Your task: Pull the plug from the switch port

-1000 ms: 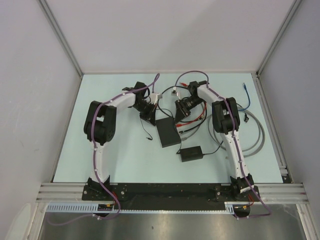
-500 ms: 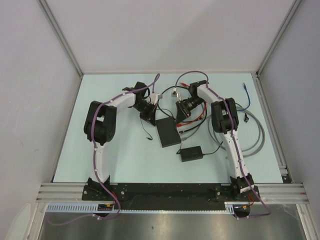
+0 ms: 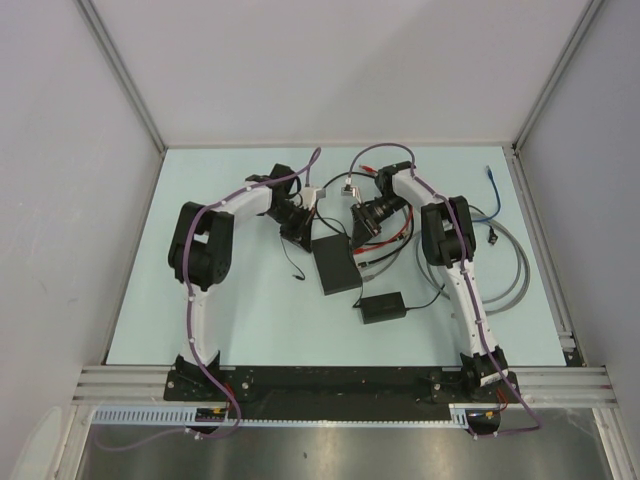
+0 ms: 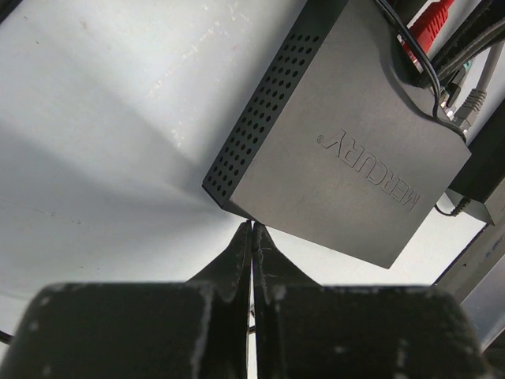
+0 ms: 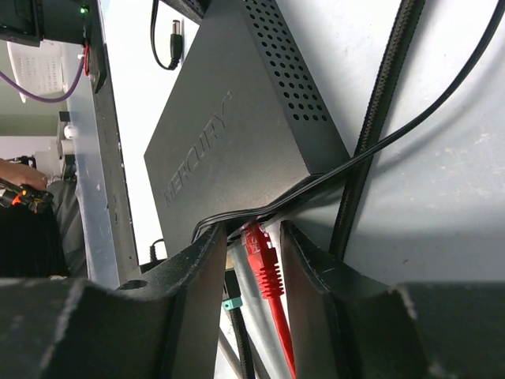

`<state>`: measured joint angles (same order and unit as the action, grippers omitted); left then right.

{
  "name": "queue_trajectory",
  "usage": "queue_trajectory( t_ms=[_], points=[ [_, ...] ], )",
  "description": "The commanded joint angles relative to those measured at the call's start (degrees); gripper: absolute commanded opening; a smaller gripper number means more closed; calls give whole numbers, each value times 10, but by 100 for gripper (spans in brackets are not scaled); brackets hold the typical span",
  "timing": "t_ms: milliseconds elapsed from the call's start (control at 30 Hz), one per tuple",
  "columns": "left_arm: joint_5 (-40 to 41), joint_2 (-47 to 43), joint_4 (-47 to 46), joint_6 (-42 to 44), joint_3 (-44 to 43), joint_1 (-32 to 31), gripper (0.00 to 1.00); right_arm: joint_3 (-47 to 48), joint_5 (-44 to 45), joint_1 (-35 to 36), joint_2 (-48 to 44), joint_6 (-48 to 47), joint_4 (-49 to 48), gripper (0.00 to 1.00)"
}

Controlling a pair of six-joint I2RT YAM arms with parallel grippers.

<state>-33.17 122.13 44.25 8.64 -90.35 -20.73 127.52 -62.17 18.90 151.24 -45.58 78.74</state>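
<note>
Flat matte-black switch [image 3: 334, 265], MERCURY embossed on top, vent holes along one side, lies flat mid-worktop [image 3: 260, 325]. Red plug [image 5: 259, 246] with red cable sits at its port edge, looks seated; socket itself hidden.

One switch box [image 3: 335, 265], one power brick [image 3: 382, 306], one red plug [image 5: 260, 249] and one blue cable [image 3: 492, 184].

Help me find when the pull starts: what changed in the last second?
Almost nothing: the right arm edged slightly left. Nothing was gripped or released. The switch, adapter brick and cables stayed put, the right gripper open around the red plug, the left gripper shut by the switch's corner.
</note>
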Motion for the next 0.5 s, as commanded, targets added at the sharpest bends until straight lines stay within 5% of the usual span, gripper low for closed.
queue_trajectory(
  t_ms=[0,333,467],
  points=[
    [-14,-28,-8,6,-4,-12,0,10,57,-2,23,-17,79,40],
    [-13,-28,-7,9,-7,-15,0,-1,49,-23,27,15,78,46],
    [-12,-29,-8,9,-6,-17,0,-3,50,-27,25,11,78,40]
  ],
)
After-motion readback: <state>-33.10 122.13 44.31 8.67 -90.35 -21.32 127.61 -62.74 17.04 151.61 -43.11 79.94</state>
